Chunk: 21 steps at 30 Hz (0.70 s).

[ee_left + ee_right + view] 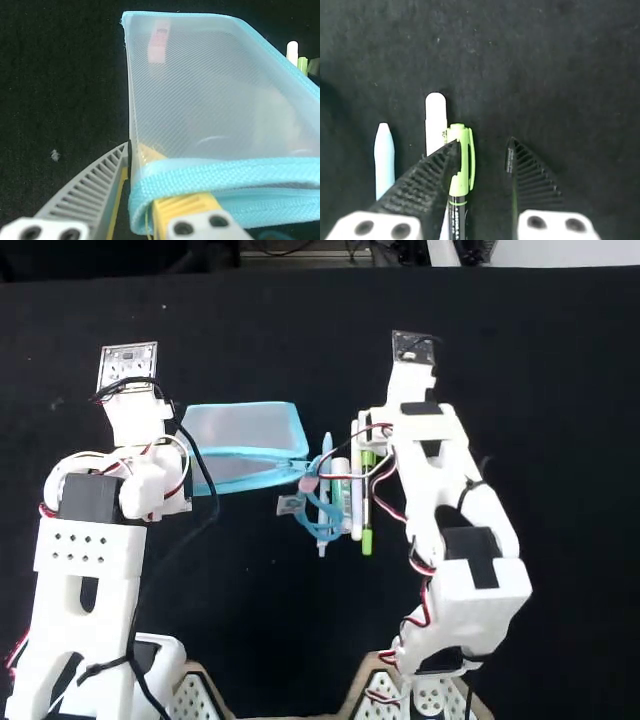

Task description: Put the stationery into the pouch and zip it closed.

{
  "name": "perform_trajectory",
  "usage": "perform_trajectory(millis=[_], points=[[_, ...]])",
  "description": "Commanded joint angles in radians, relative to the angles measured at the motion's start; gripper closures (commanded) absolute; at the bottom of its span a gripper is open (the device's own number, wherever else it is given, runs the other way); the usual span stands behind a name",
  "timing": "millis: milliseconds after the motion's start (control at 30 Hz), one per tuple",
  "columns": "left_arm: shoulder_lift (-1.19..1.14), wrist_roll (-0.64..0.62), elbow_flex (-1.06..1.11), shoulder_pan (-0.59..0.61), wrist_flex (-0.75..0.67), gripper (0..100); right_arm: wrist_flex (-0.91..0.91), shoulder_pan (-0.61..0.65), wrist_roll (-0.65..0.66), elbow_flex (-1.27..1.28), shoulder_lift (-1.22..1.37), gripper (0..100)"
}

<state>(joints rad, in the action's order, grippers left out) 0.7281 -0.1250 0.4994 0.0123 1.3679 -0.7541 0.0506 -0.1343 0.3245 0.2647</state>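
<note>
Clamping its jaws on the teal zip edge of the mesh pouch [245, 445], the left gripper [136, 155] is raised above the black table [560, 390]; the right gripper [482, 145], jaws apart, hovers over the green-capped pen [461, 160] beside the white pen [435, 120].

Looks like a robotics lab bench: a black-cloth table [560, 360] carrying two white desktop arms [450, 500].

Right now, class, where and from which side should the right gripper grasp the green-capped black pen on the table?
I'd grip the green-capped black pen across its cap end, from straight above: it lies flat inside the open right gripper, a white pen close alongside.
</note>
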Motion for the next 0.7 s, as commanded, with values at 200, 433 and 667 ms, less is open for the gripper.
perform_trajectory(millis=[200, 433, 667], points=[[-0.008, -0.002, 0.004, -0.002, -0.008, 97, -0.075, 0.008, 0.005, -0.101, -0.001, 85.1], [-0.008, -0.002, 0.005, -0.002, -0.008, 97, -0.075, 0.044, 0.006, -0.096, -0.001, 85.1], [-0.008, -0.002, 0.005, -0.002, -0.008, 97, -0.074, 0.052, 0.011, -0.096, -0.001, 85.1]])
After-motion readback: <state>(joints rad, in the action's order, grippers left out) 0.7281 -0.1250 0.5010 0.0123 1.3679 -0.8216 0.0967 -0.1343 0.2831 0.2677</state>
